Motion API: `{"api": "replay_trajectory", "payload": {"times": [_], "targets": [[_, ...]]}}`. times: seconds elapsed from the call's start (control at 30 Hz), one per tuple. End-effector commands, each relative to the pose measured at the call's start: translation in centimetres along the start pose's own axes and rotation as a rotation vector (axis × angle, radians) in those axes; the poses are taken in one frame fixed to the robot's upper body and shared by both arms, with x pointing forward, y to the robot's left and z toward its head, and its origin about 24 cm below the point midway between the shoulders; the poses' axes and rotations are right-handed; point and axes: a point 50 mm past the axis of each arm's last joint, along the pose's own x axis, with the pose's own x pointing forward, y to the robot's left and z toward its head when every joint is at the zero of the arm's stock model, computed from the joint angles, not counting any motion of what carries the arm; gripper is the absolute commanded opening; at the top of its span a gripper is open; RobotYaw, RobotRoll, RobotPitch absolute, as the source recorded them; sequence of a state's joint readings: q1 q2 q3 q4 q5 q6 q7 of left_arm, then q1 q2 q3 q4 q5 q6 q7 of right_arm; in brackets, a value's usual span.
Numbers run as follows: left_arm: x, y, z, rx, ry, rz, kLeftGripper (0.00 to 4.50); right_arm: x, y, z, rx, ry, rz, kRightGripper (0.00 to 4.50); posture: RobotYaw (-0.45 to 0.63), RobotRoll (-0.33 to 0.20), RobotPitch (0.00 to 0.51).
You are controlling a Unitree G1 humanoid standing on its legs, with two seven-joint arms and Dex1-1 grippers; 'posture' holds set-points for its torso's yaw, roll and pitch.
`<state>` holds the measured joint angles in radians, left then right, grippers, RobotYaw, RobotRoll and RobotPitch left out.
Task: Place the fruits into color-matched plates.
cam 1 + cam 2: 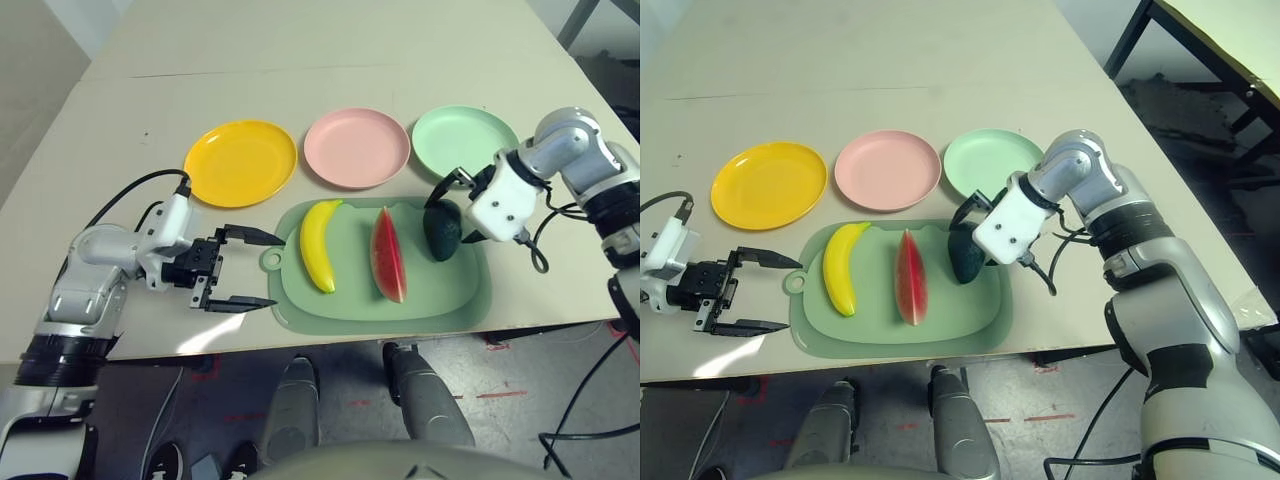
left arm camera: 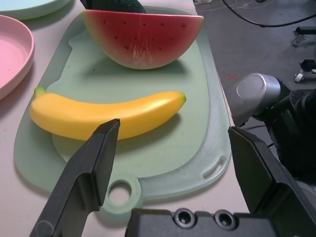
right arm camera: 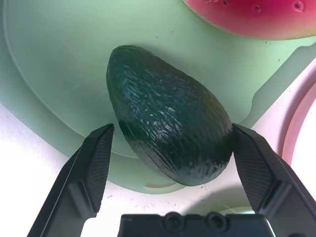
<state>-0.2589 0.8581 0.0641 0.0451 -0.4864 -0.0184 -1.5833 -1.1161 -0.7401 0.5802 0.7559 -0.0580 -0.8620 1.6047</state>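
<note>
The right gripper point(image 3: 170, 148) straddles the avocado point(image 3: 170, 116) with fingers spread, not yet clamped; the avocado lies on the cutting mat point(image 1: 440, 295), just beside the mint green plate point(image 1: 465, 135). Closing squarely across its widest part should prevent slipping. The left gripper point(image 1: 240, 270) waits open beside the mat, which rests on a pale table point(image 1: 300, 60).

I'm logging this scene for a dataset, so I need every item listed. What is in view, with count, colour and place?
plates: three, yellow-orange, pink, mint green; in a row on the table, all bare.
cutting mat: one, pale green; in front of the plates.
banana: one, yellow; on the mat's left part.
watermelon wedge: one, red with green rind; mid mat.
avocado: one, dark green; mat's right end.
left gripper: open, beside the mat's handle end.
right gripper: open, straddling the avocado.
</note>
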Motion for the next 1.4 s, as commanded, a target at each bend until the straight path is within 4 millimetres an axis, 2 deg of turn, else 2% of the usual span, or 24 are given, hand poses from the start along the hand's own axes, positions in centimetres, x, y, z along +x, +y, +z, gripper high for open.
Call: {"api": "replay_trajectory", "payload": {"times": [0.03,0.1,0.2,0.33,0.37,0.63,0.9,0.93,1.03,1.17,1.33,1.37,1.4], "targets": [[-0.2,-0.2,-0.3,-0.008,0.024,-0.004,4.48,0.2,0.0,0.0,0.015,-0.002,0.019,4.50,-0.06,0.000,0.236],[-0.2,-0.2,-0.4,-0.008,0.024,-0.005,4.50,0.2,0.1,0.0,0.030,-0.002,0.021,4.01,-0.06,0.000,0.235],[-0.2,-0.1,-0.4,-0.007,0.025,-0.006,4.50,0.1,0.3,-0.1,0.045,0.003,0.024,3.01,-0.07,0.000,0.234],[-0.2,-0.1,-0.4,-0.005,0.028,-0.007,4.50,0.0,0.2,-0.1,0.052,0.004,0.019,2.93,-0.07,0.000,0.231],[-0.2,-0.1,-0.4,-0.005,0.028,-0.008,4.50,0.0,0.3,-0.1,0.053,0.004,0.019,2.78,-0.07,0.000,0.230],[-0.2,0.0,-0.5,-0.001,0.031,-0.013,4.50,0.0,0.3,0.0,0.059,0.001,0.017,0.03,-0.08,0.000,0.228],[-0.3,0.1,-0.5,0.001,0.035,-0.011,4.50,0.0,0.3,0.1,0.059,0.001,0.019,0.03,-0.07,0.000,0.226],[-0.3,0.1,-0.5,0.001,0.035,-0.010,4.50,0.0,0.3,0.1,0.059,0.002,0.019,0.19,-0.07,0.000,0.226],[-0.3,0.2,-0.5,0.002,0.037,-0.008,4.50,-0.2,0.3,0.0,0.058,0.011,0.022,0.92,-0.07,0.000,0.224],[-0.4,0.2,-0.5,0.004,0.039,-0.009,4.50,-1.1,0.0,-0.4,0.084,0.052,0.016,2.41,-0.08,0.000,0.225],[-0.6,0.3,-0.5,0.005,0.043,-0.008,4.50,-3.9,-1.7,-0.5,0.294,0.079,-0.090,4.26,-0.08,0.000,0.229],[-0.6,0.3,-0.5,0.005,0.044,-0.008,4.50,-4.5,-2.0,-0.2,0.349,0.083,-0.106,4.46,-0.08,0.000,0.229],[-0.6,0.3,-0.6,0.004,0.045,-0.008,4.50,-5.0,-2.3,0.1,0.395,0.085,-0.119,4.46,-0.08,0.000,0.229]]}}
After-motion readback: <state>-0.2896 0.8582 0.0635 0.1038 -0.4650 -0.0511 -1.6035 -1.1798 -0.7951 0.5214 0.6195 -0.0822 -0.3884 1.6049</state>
